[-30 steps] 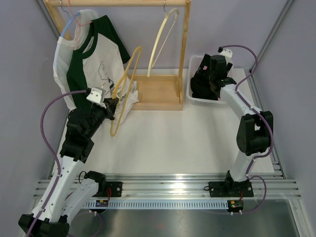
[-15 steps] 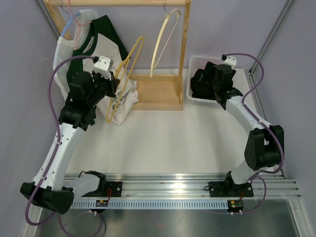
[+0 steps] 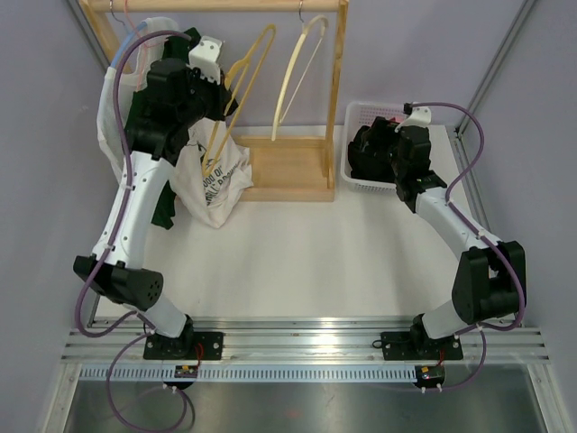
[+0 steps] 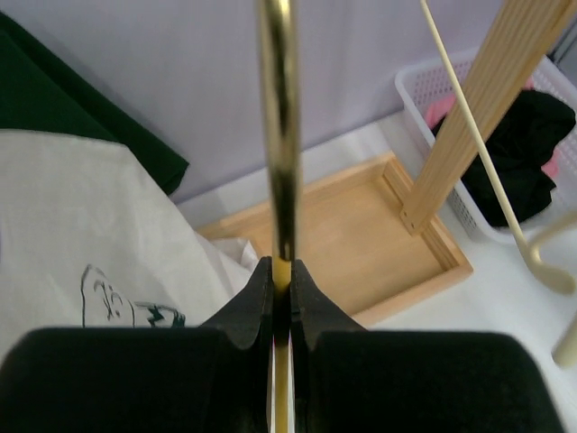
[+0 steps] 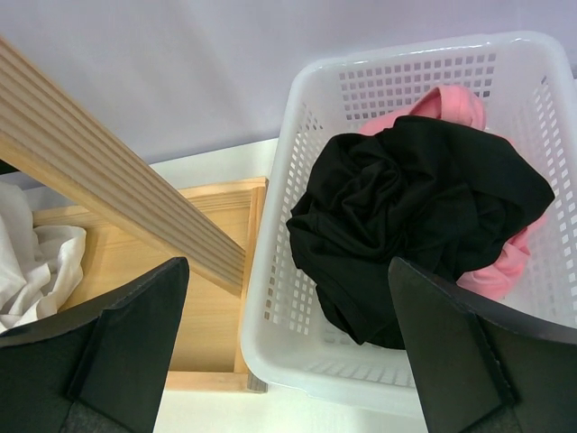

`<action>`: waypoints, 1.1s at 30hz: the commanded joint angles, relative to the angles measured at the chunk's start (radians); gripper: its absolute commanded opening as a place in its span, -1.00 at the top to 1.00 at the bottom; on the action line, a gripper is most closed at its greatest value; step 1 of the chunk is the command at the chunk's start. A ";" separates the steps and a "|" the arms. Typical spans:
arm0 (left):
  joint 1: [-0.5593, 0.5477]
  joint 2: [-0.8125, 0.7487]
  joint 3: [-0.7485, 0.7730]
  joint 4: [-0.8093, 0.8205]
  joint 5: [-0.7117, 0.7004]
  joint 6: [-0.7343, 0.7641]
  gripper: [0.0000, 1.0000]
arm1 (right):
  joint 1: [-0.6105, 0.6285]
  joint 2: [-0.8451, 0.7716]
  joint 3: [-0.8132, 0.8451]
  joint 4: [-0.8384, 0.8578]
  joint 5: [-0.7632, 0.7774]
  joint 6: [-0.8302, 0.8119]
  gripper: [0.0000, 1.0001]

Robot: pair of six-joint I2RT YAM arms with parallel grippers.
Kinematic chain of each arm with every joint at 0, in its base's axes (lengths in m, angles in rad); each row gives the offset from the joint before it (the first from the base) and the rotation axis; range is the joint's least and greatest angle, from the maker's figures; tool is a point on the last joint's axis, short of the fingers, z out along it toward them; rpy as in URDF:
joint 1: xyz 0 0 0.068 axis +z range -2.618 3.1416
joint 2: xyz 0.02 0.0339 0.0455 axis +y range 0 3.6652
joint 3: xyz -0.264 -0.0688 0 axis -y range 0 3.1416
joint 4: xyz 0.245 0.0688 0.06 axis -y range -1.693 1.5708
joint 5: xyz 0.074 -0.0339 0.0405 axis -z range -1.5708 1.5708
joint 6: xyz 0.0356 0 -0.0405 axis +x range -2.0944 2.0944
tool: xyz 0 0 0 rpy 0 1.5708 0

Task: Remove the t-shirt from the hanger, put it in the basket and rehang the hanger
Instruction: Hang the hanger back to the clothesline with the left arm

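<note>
Yellow hanger (image 4: 278, 108) sits pinched in your left end effector (image 4: 279, 271); t-shirt (image 3: 216, 180) looks fully off; right end effector (image 5: 287, 266) gapes empty.

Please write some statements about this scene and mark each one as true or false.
1. The left tool is shut on the yellow hanger. True.
2. The right tool grips a garment. False: it is open above the basket and holds nothing.
3. The basket contains black and pink clothes. True.
4. The basket stands left of the wooden rack. False: seen from above, it stands on the rack's right.
</note>
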 commanded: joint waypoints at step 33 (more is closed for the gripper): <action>-0.002 0.423 0.551 0.291 0.042 0.016 1.00 | 0.003 -0.133 -0.095 0.143 -0.164 0.001 -0.99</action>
